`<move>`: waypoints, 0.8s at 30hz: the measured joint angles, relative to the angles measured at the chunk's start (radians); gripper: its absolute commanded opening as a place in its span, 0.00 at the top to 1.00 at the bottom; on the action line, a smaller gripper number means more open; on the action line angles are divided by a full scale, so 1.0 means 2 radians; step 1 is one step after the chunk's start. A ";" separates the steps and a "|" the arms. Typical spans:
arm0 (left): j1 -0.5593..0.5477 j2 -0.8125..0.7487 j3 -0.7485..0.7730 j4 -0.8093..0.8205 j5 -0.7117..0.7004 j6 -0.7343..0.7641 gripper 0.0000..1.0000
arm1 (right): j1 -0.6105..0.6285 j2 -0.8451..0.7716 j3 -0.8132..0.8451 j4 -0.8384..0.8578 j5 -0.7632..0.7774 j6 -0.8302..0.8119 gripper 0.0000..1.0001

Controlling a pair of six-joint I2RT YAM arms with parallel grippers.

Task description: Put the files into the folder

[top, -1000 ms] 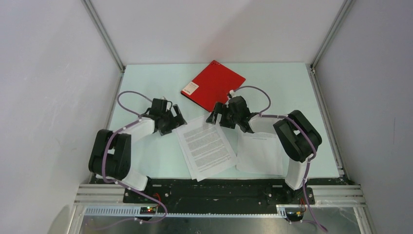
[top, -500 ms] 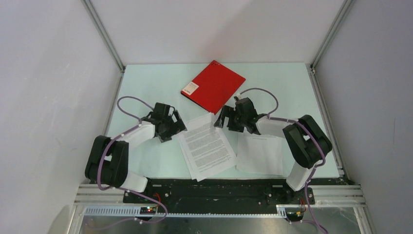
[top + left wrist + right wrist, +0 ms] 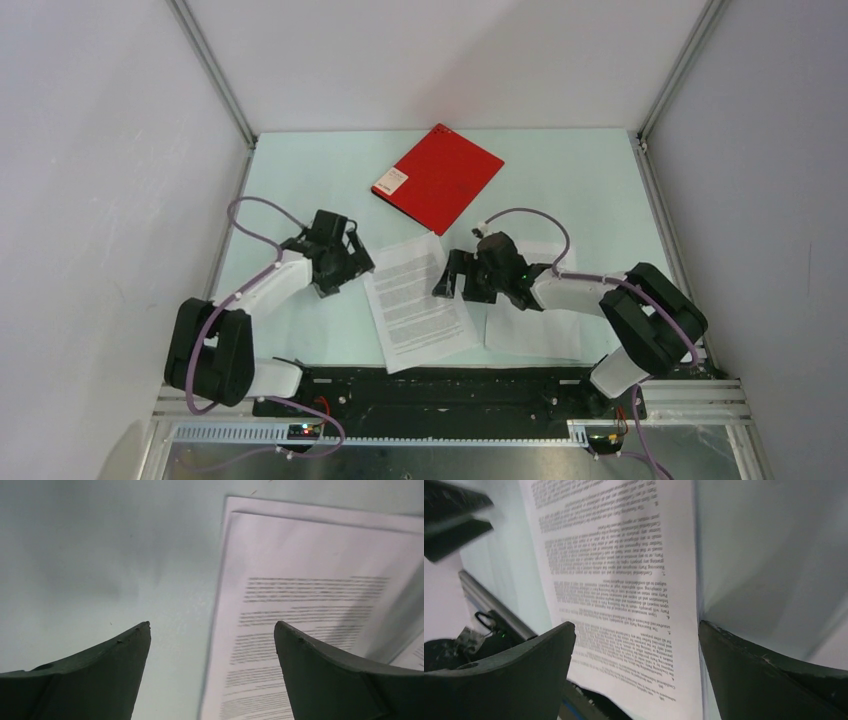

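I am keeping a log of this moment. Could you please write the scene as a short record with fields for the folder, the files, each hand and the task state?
folder: red, closed, flat at the far middle of the table; white label near its left corner
files: overlapping printed sheets near the middle; single sheet to their right, partly under the right arm
left hand: open, empty, at the files' left edge
right hand: open, empty, over the files' right edge
task state: no sheet in the folder yet
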 measured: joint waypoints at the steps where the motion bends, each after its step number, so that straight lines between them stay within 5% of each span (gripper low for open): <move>1: 0.001 -0.001 0.013 -0.009 -0.001 0.006 0.02 | 0.011 0.000 -0.001 0.004 0.001 0.007 0.00; 11: 0.031 -0.015 0.122 -0.056 0.001 0.068 0.02 | 0.089 0.063 0.037 0.061 -0.004 0.088 0.00; 24: 0.090 -0.020 0.151 -0.089 0.028 0.109 0.02 | 0.143 0.281 0.325 0.035 0.007 0.094 0.00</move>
